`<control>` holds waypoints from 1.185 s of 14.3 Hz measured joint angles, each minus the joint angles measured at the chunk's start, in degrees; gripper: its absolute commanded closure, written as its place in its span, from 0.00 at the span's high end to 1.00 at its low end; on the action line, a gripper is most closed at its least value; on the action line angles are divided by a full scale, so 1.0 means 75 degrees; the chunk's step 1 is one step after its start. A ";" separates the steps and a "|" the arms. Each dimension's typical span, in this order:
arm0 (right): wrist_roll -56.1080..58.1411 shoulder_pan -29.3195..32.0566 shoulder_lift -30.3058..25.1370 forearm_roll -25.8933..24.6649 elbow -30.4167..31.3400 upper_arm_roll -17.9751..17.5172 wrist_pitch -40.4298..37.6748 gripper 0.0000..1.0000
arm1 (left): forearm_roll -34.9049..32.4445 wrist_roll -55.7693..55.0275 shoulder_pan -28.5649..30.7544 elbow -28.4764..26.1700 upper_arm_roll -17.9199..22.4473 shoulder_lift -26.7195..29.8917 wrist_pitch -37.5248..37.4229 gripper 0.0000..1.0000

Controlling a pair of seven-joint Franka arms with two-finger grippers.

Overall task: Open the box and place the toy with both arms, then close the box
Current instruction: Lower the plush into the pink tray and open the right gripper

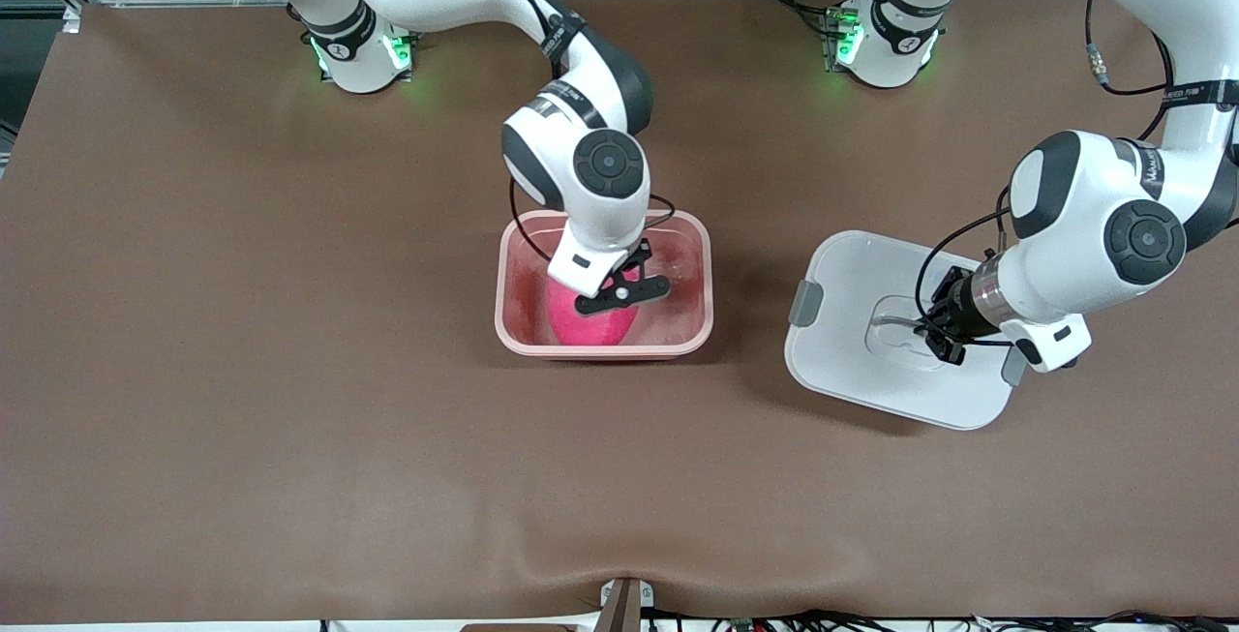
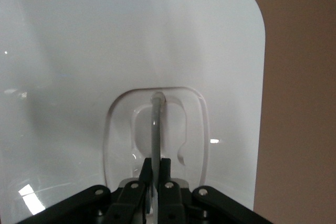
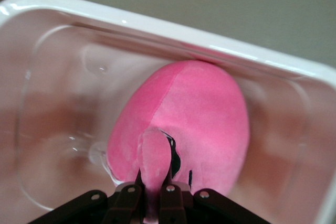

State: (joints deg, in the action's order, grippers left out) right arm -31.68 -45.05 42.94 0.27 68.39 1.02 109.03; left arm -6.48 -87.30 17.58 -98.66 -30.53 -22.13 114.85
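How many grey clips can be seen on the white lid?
2 show. One clip is on the lid edge facing the pink tub; the other clip is on the edge toward the left arm's end, partly covered by the left gripper. More may be hidden.

The tub point(image 1: 699, 269) is translucent pink plastic, smooth and faintly glossy. The toy point(image 3: 194, 114) is soft hot-pink plush with a fine nap. The lid point(image 1: 852, 376) is glossy white plastic with matt grey clips point(image 1: 804, 303). The desk point(image 1: 290, 419) wears a matt brown covering, slightly rippled.
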 measured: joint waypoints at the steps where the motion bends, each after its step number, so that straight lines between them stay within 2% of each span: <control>1: -0.0290 -0.0101 0.0033 0.0000 0.0081 -0.0002 0.0207 0.00 | 0.0000 0.0026 0.0000 -0.0009 -0.0002 0.0001 -0.0034 0.00; 8: -0.1751 -0.0415 0.0466 0.0009 0.0150 -0.0013 0.1524 0.00 | 0.0239 0.0029 -0.0005 -0.0088 -0.0167 0.0031 -0.0065 0.00; 9: -0.1821 -0.0426 0.0515 0.0011 0.0151 -0.0016 0.1608 0.02 | 0.0275 0.0017 -0.0007 -0.0087 -0.0207 0.0047 -0.0066 0.00; 10: -0.1866 -0.0437 0.0557 0.0011 0.0152 -0.0019 0.1642 0.35 | 0.0285 0.0008 -0.0009 -0.0088 -0.0238 0.0061 -0.0069 0.00; 11: -0.1887 -0.0445 0.0585 0.0011 0.0152 -0.0020 0.1650 0.94 | 0.0287 -0.0007 -0.0009 -0.0088 -0.0262 0.0073 -0.0086 0.00; 12: -0.1896 -0.0447 0.0600 0.0011 0.0153 -0.0020 0.1650 1.00 | 0.0288 -0.0028 -0.0009 -0.0088 -0.0282 0.0086 -0.0127 0.00; 17: -0.1897 -0.0444 0.0577 0.0011 0.0107 0.0016 0.1650 1.00 | 0.0289 -0.0065 -0.0010 -0.0088 -0.0324 0.0161 -0.0279 0.00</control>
State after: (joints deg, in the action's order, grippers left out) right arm -45.91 -48.38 47.27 0.35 69.19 1.14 121.41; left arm -4.31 -87.78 17.50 -99.32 -32.96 -20.92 112.75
